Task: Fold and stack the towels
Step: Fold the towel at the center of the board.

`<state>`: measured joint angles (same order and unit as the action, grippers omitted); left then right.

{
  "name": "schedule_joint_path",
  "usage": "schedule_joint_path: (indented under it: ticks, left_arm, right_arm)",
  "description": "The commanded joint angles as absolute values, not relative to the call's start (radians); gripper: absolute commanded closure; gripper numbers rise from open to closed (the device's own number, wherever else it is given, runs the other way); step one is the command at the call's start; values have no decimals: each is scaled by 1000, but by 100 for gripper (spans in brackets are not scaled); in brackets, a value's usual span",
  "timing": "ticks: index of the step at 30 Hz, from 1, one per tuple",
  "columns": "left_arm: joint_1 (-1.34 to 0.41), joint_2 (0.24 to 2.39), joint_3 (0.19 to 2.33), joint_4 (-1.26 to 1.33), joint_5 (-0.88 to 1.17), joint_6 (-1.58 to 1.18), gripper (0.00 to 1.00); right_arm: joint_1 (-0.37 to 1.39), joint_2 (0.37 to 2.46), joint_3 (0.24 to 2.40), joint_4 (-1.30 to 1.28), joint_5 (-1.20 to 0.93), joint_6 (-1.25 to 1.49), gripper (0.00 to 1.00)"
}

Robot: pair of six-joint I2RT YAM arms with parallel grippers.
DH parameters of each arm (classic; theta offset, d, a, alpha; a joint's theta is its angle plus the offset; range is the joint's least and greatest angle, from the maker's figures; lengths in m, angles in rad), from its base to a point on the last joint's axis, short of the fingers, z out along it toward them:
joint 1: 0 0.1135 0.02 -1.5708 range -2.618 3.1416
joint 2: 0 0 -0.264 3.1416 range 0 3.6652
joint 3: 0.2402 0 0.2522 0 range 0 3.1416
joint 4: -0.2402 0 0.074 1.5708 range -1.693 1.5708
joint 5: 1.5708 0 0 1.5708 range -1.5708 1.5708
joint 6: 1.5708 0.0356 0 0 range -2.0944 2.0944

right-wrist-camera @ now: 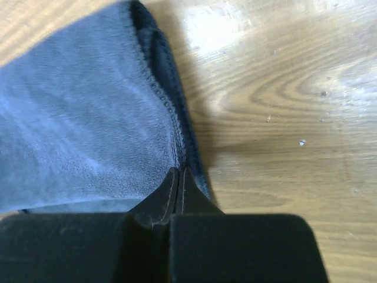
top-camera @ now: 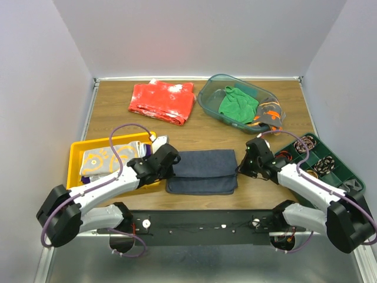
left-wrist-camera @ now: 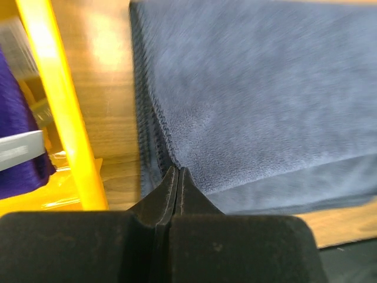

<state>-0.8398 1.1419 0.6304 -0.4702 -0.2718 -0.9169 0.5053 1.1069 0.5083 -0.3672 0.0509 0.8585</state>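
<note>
A dark navy towel [top-camera: 203, 171] lies folded on the wooden table between the arms, its lower layer showing along the near side. My left gripper [top-camera: 172, 167] is shut at the towel's left edge, pinching the upper layer's hem [left-wrist-camera: 178, 171]. My right gripper [top-camera: 240, 168] is shut the same way at the right edge [right-wrist-camera: 178, 171]. The towel fills the right of the left wrist view [left-wrist-camera: 265, 100] and the left of the right wrist view [right-wrist-camera: 76, 130]. A grey-and-yellow circle-pattern towel [top-camera: 103, 160] lies in a yellow tray [top-camera: 75, 154], with a purple one [left-wrist-camera: 15, 135] under it.
A clear bin [top-camera: 206, 100] at the back right holds a bright green towel [top-camera: 237, 103] and a dark grey one with orange markings [top-camera: 268, 112]. A red speckled cloth [top-camera: 164, 101] lies at the back. A green compartment tray [top-camera: 321, 159] stands at the right.
</note>
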Motion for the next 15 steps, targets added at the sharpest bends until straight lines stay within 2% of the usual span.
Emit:
schedule_joint_path:
  ticks: [1, 4, 8, 12, 15]
  left_arm:
    - [-842, 1046, 721, -603, -330, -865, 100]
    - [-842, 1014, 739, -649, -315, -839, 100]
    - [-842, 996, 736, -675, -258, -815, 100]
    - [-844, 991, 678, -647, -195, -805, 100]
    - [-844, 1000, 632, -620, -163, -810, 100]
  right_arm:
    - [512, 1068, 613, -506, 107, 769, 99]
    - [515, 1052, 634, -532, 42, 758, 98]
    - [552, 1071, 649, -592, 29, 785, 91]
    - [557, 1005, 582, -588, 34, 847, 71]
    - [558, 954, 517, -558, 12, 902, 61]
